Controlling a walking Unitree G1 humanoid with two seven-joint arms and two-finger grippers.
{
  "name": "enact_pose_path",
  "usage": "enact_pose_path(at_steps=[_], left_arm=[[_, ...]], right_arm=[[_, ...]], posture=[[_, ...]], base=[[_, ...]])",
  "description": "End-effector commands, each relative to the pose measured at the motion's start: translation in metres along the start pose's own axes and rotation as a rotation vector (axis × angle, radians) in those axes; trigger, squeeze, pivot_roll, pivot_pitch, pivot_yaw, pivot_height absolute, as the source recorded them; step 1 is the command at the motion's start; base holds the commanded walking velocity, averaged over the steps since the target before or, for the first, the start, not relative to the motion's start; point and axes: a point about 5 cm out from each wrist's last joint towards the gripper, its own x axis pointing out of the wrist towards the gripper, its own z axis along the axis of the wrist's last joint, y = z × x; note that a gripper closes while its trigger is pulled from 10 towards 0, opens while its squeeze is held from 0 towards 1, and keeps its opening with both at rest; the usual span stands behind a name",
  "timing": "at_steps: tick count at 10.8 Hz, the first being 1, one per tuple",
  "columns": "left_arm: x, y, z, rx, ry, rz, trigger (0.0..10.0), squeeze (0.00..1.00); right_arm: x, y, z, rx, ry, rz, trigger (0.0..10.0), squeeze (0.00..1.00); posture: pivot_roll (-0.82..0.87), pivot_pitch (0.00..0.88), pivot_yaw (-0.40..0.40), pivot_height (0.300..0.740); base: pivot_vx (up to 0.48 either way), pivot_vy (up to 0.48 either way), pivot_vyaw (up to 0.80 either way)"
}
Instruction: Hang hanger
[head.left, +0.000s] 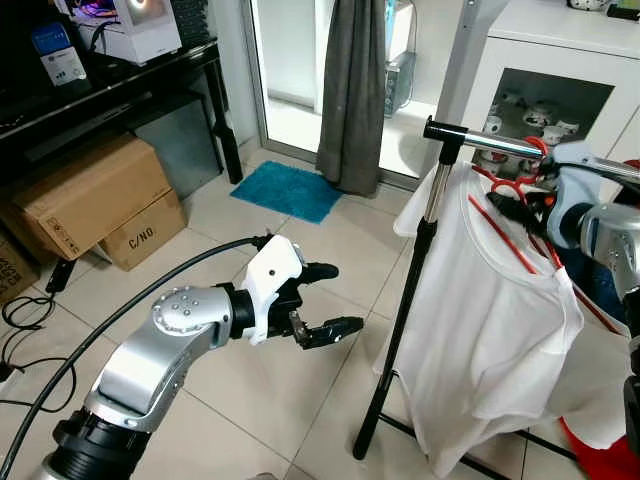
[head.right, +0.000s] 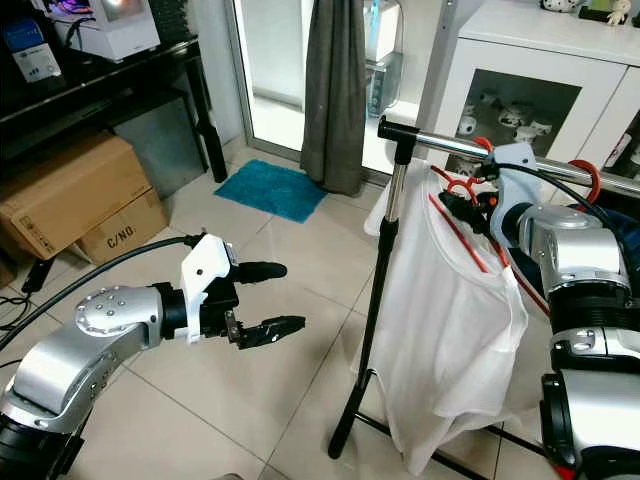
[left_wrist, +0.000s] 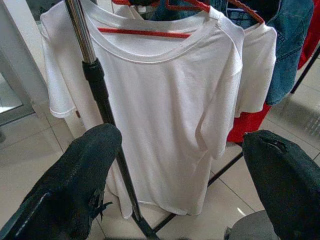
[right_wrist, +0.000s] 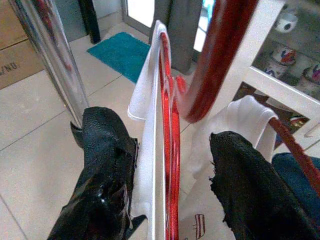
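A red hanger (head.left: 500, 235) carrying a white T-shirt (head.left: 490, 340) hangs from the chrome rail (head.left: 480, 140) of a clothes rack at the right. My right gripper (head.left: 515, 205) is up at the hanger's neck just under the rail. In the right wrist view its fingers (right_wrist: 107, 150) stand apart, open, with the red wire (right_wrist: 170, 115) and the shirt collar between them. My left gripper (head.left: 345, 297) hovers open in mid-air left of the rack's black pole (head.left: 405, 310), holding nothing and facing the shirt (left_wrist: 165, 100).
More clothes hang further along the rail: a denim garment (left_wrist: 290, 45) and a red one (left_wrist: 247, 127). Behind the rack is a white cabinet (head.left: 560, 80). Cardboard boxes (head.left: 90, 195) sit under a black desk (head.left: 120, 80) at the left. A blue mat (head.left: 288, 190) and grey curtain (head.left: 352, 90) are beyond.
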Motion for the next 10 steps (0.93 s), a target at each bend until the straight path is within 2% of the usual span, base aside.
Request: enact_pose_path(at_steps=[1,10], left_arm=[[0.0012,0.0003,0.0038,0.015,-0.006,-0.014,10.0,0.73],[0.0056,0.0006,0.0048,0.019,-0.012,-0.026,10.0,0.73]], right_arm=[[-0.0032,-0.0039,0.0124,-0.02,-0.027,0.006,0.0,0.0],[-0.0037,-0.0079,0.0117,-0.009,-0.009,0.056,0.0,0.0]], posture=[[-0.16,0.0,0.051,0.719],[-0.17,0.0,0.052,0.719]], base=[[0.0,0.0,0.0],[0.0,0.0,0.0]])
